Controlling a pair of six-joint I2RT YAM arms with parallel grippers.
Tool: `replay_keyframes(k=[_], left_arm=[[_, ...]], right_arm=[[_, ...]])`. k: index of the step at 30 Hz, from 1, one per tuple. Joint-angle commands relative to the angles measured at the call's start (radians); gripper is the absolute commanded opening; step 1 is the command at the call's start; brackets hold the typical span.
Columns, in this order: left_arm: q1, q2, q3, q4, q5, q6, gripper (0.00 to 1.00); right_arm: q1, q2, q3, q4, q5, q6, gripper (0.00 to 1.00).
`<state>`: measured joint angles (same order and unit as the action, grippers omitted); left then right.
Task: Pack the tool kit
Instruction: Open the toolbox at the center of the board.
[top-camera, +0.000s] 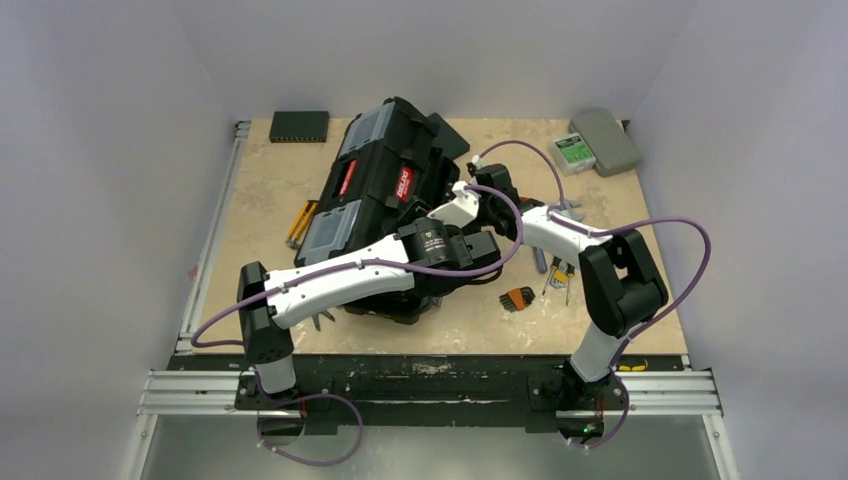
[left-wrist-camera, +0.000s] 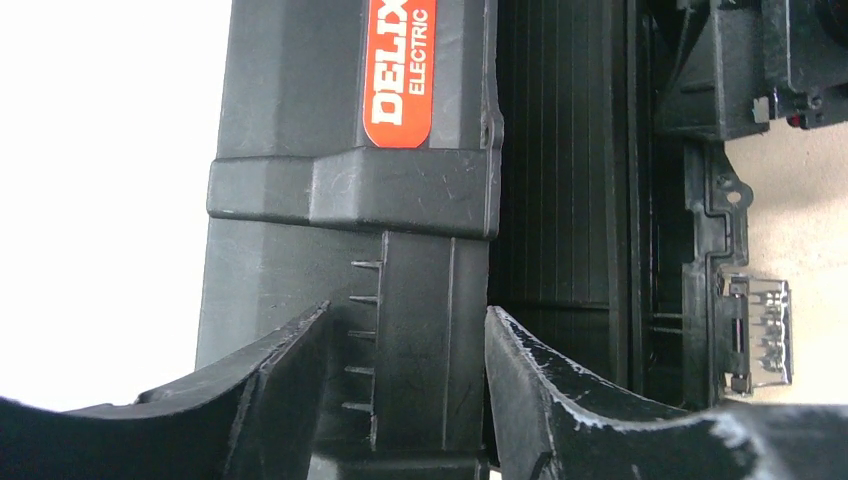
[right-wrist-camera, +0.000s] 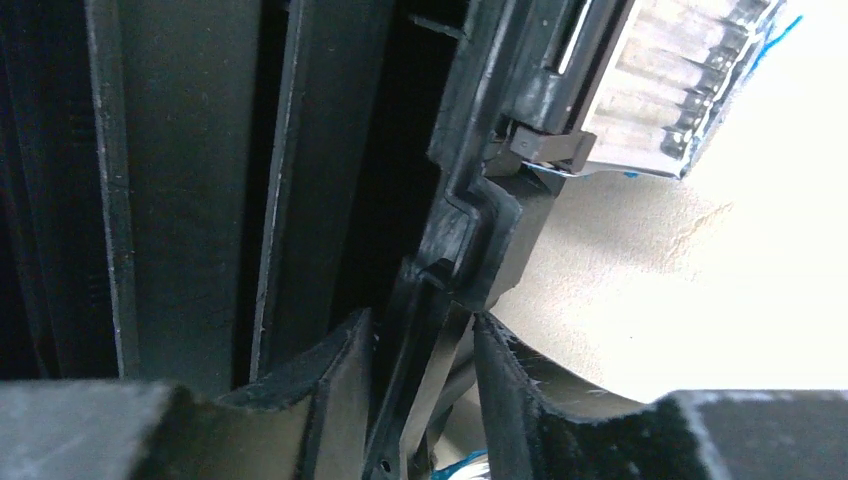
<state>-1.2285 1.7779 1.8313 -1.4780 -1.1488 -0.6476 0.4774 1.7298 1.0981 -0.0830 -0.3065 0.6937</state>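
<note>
The black toolbox (top-camera: 375, 170) lies tilted at the table's middle, with two clear-lidded compartments and a red label (top-camera: 405, 183) on its handle. Both arms reach to its right side; the top view hides their jaws. In the left wrist view my left gripper (left-wrist-camera: 407, 320) is closing on the black handle bar just below the red label (left-wrist-camera: 400, 70). In the right wrist view my right gripper (right-wrist-camera: 422, 325) is closing on the toolbox's thin black rim (right-wrist-camera: 440, 250). A yellow-handled tool (top-camera: 300, 222), small screwdrivers (top-camera: 556, 272) and a red-and-black key set (top-camera: 517, 298) lie on the table.
A flat grey case (top-camera: 605, 140) and a small green-labelled box (top-camera: 573, 150) sit at the back right. A thin black device (top-camera: 299, 125) lies at the back left. Metal rails run along the table's left and near edges.
</note>
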Motion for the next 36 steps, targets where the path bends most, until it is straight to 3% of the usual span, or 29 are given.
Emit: replay_keyframes(k=[1, 7, 18, 28, 36], left_arm=[[0.064, -0.052, -0.030, -0.165, -0.159, -0.020, 0.53], [0.090, -0.056, -0.049, -0.147, -0.154, -0.020, 0.40], [0.116, -0.068, -0.091, -0.130, -0.193, -0.012, 0.33], [0.153, -0.099, -0.099, -0.158, -0.201, -0.085, 0.00], [0.164, -0.110, -0.103, -0.125, -0.187, -0.069, 0.00]], right_arm=[[-0.031, 0.031, 0.019, -0.106, 0.109, -0.058, 0.33], [-0.032, 0.025, 0.032, -0.138, 0.142, -0.061, 0.14], [-0.033, 0.029, 0.049, -0.135, 0.114, -0.058, 0.10], [-0.048, 0.017, 0.073, -0.188, 0.158, -0.077, 0.03], [-0.117, -0.007, 0.057, -0.214, 0.164, -0.120, 0.00]])
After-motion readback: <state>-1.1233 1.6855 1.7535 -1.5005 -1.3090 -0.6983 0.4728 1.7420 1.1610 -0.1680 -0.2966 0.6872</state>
